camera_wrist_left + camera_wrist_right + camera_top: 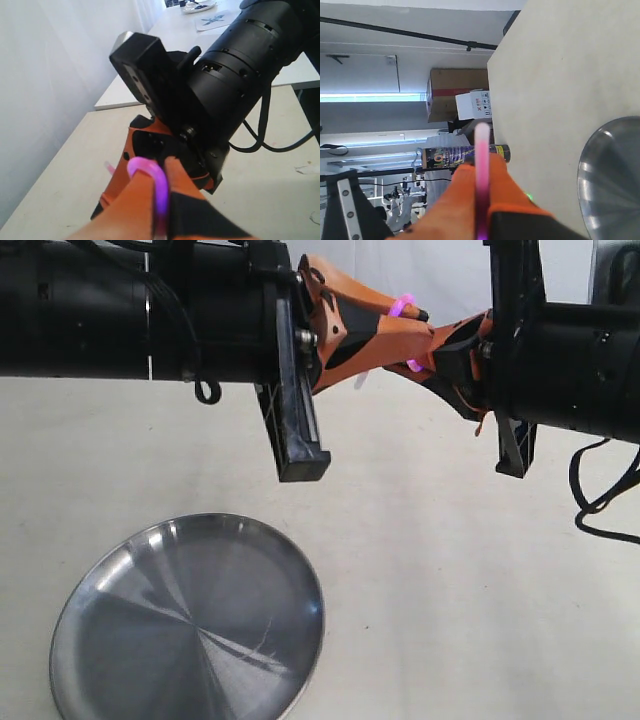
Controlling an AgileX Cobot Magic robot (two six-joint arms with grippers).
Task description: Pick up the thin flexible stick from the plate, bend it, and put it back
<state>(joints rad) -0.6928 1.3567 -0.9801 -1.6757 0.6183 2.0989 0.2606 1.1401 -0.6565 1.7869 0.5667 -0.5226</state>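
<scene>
High above the table, both orange-fingered grippers meet at the top middle of the exterior view. The thin flexible stick (pixel 404 308) is bright pink and bent into a tight loop between them. My left gripper (pixel 412 314) is shut on one part of the stick (pixel 159 192), which curls over its fingertip. My right gripper (pixel 418 362) is shut on the other part of the stick (pixel 482 165), whose whitish tip juts out past the fingers. The plate (pixel 190 625), a round shiny steel dish, lies bare on the table at the lower left; its rim (pixel 587 170) also shows in the right wrist view.
The beige table (pixel 450 570) stretches under both arms. Black cables (pixel 600 495) hang from the right arm. Another table (pixel 165 45) stands behind in the left wrist view. Boxes (pixel 462 100) and a can (pixel 445 156) sit beyond the table edge.
</scene>
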